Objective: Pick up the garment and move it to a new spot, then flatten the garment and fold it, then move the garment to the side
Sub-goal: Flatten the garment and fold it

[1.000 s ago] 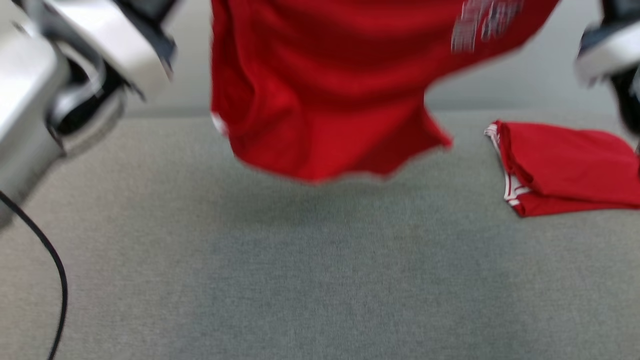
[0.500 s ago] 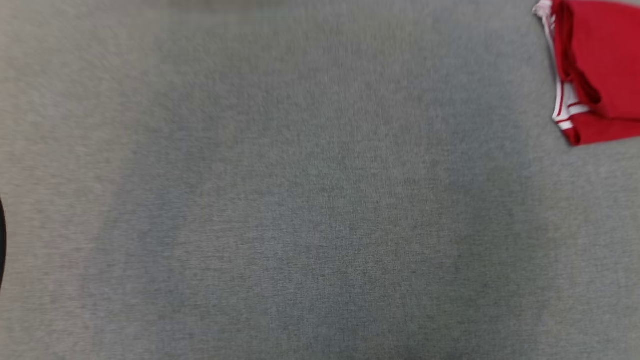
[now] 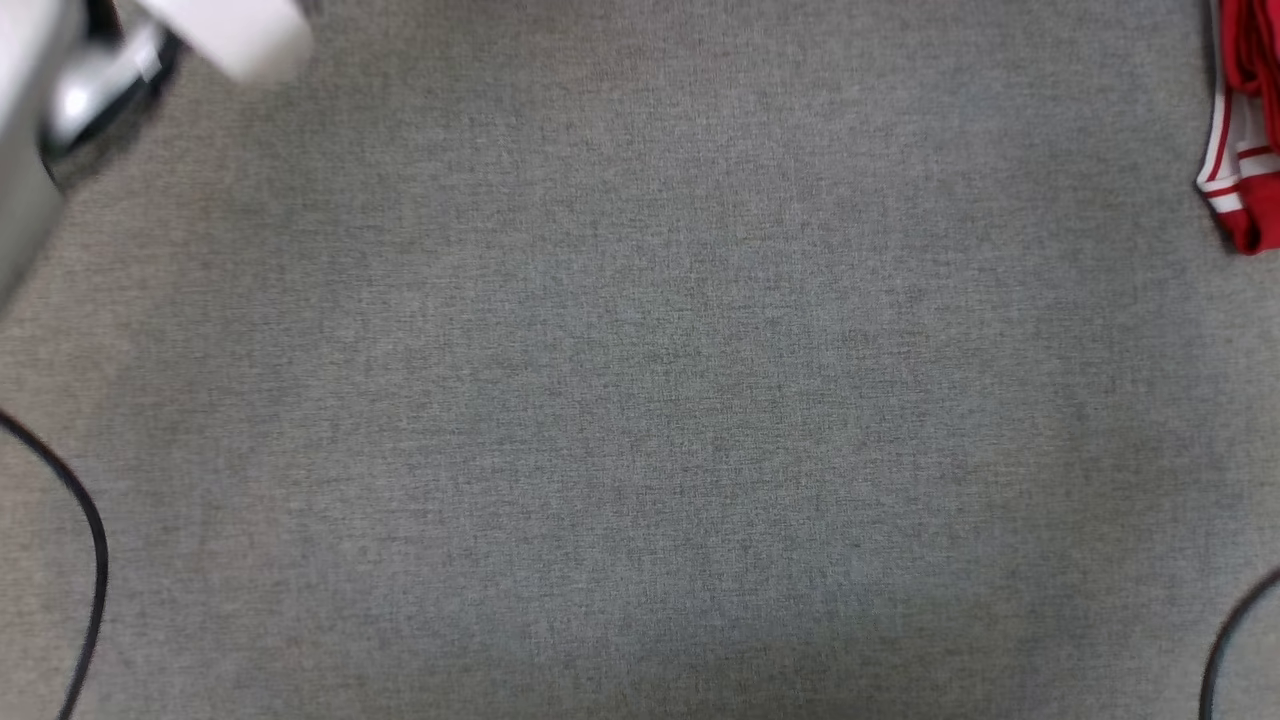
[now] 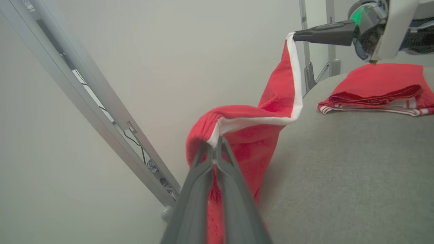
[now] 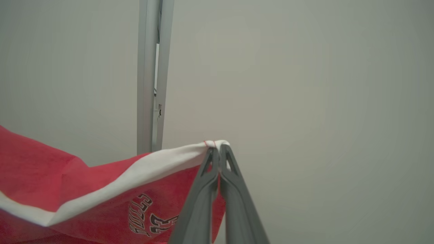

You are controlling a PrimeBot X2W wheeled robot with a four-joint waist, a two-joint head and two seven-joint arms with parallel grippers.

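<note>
The garment (image 4: 251, 135) is a pair of red shorts with white trim and lettering, hanging in the air beyond the far edge of the grey table (image 4: 339, 176). My left gripper (image 4: 214, 144) is shut on its white-trimmed edge. In the left wrist view my right gripper (image 4: 295, 35) pinches the other end of that trim, higher up. The right wrist view shows the right gripper (image 5: 217, 147) shut on the white hem, the garment (image 5: 101, 183) sagging away to the left. My pale left forearm (image 3: 230, 30) sits at the head view's top left.
A second red garment, folded (image 4: 376, 88), lies on the table at the far right (image 3: 1245, 150). Black cables (image 3: 90, 560) curve in at both lower corners. A metal frame post (image 5: 151, 74) stands against the pale wall behind the table.
The head camera has tilted down, so the hanging garment has left its view and the folded one has slid to the right edge. Both grippers stay shut.
</note>
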